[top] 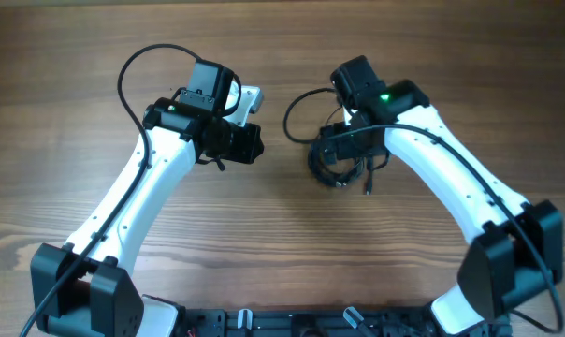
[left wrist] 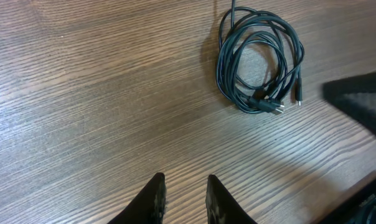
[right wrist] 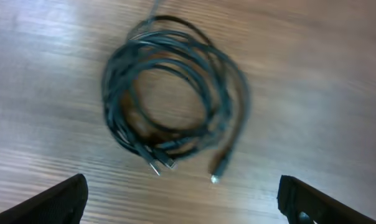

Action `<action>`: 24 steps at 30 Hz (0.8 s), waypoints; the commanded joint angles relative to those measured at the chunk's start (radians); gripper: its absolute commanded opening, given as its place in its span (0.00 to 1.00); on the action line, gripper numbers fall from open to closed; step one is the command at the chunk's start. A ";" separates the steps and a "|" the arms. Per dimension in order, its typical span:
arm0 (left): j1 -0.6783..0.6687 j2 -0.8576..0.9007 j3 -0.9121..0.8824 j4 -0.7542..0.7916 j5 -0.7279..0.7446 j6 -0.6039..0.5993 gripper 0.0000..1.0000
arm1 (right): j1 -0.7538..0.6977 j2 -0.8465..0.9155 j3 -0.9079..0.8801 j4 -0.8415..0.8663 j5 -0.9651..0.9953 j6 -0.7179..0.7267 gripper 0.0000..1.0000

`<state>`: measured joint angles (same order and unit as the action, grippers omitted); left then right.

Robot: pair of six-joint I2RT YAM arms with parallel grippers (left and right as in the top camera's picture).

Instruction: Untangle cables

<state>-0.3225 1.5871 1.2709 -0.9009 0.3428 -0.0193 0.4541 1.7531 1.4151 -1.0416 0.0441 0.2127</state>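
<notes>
Cables (right wrist: 116, 106) coiled (plug ends adjacent) on table (right wrist: 312, 74).

One coiled bundle of cables (right wrist: 119, 106), seemingly three plug ends (right wrist: 162, 165), two tools, left tool (left wrist: 185, 194) and right tool (right wrist: 182, 194), one table (top: 282, 234).

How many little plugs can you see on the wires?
3. Two plugs lie side by side at the edge of the coil; the third plug lies alone beside them. More may hide inside.

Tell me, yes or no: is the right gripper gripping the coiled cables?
No. The right wrist view shows the right gripper wide open, with the cables lying coiled on the table ahead of it, untouched.
</notes>
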 commanded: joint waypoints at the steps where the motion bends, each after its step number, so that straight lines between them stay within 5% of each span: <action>1: -0.001 -0.022 0.006 -0.001 0.016 0.016 0.23 | -0.004 0.081 -0.002 0.078 -0.068 -0.239 0.97; 3: -0.001 -0.022 0.006 -0.001 0.016 0.016 0.23 | -0.004 0.113 -0.002 0.129 -0.068 -0.318 0.84; 7: -0.001 -0.022 0.006 -0.002 0.016 0.016 0.24 | -0.004 0.179 -0.002 0.201 -0.052 -0.399 0.81; 9: -0.001 -0.022 0.006 -0.002 0.016 0.016 0.24 | -0.004 0.209 -0.002 0.217 -0.013 -0.451 0.70; 14: -0.001 -0.022 0.006 -0.001 0.016 0.016 0.24 | -0.010 0.248 -0.002 0.255 0.136 -0.468 0.72; 24: -0.001 -0.022 0.006 0.000 0.016 0.016 0.24 | -0.123 0.250 -0.002 0.291 0.002 -0.408 0.63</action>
<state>-0.3225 1.5871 1.2709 -0.9009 0.3428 -0.0193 0.3634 1.9865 1.4139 -0.7555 0.1215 -0.2283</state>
